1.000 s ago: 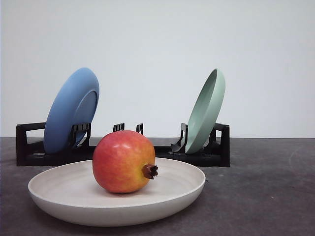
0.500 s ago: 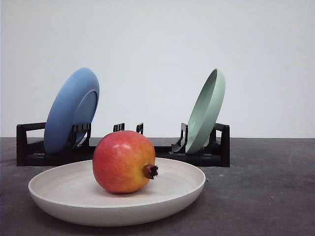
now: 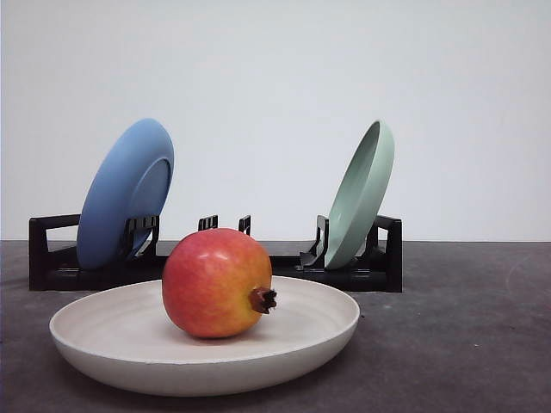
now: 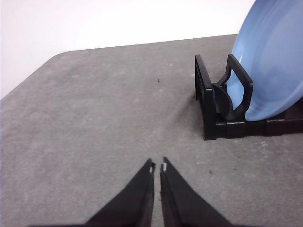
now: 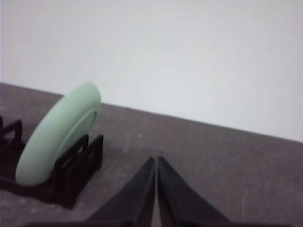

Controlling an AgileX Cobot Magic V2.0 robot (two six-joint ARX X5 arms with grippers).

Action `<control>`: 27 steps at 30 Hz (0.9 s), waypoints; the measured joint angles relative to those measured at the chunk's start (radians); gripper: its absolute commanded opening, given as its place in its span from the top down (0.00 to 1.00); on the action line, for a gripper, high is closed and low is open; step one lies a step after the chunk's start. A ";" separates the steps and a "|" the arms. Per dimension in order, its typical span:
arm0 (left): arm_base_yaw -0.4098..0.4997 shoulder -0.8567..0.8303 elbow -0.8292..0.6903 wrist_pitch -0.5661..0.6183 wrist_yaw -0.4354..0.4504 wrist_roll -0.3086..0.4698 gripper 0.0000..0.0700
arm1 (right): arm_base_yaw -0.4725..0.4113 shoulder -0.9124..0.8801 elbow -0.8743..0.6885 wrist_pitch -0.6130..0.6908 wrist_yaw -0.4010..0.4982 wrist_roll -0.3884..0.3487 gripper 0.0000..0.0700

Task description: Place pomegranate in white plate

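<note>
1. From the front, the pomegranate (image 3: 215, 282) sits inside the white plate (image 3: 112, 361), a little left of its middle, with its dark calyx pointing to the right. The plate lies flat on the grey table (image 3: 465, 327).
2. Behind the plate stands a black dish rack (image 3: 379, 258). A blue plate (image 3: 120, 194) leans on edge at the rack's left end and a pale green plate (image 3: 362, 194) leans on edge at its right end; the slots between them hold nothing.
3. In the left wrist view, the left gripper (image 4: 157, 166) hangs over bare table with its two dark fingers drawn nearly together, a thin slit between the tips and nothing in them. The blue plate (image 4: 274, 61) and the end of the rack (image 4: 213, 109) stand well apart from it.
4. The right wrist view is soft and blurred, but the right gripper (image 5: 155, 160) looks closed, its tips meeting on nothing. The pale green plate (image 5: 57, 137) stands in the rack (image 5: 75, 175) off to one side.
</note>
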 measured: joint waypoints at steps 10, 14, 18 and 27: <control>0.000 0.000 0.000 0.000 0.000 0.000 1.00 | 0.000 -0.062 -0.097 -0.002 0.005 0.000 1.00; 0.000 0.000 0.000 0.000 0.000 0.000 1.00 | 0.000 -0.091 -0.141 -0.002 0.006 0.002 1.00; 0.000 0.000 0.000 0.000 0.000 0.000 1.00 | 0.000 -0.100 -0.190 -0.003 0.007 0.017 1.00; 0.000 0.000 0.000 0.000 0.000 0.000 1.00 | 0.000 -0.099 -0.211 -0.079 0.008 0.047 1.00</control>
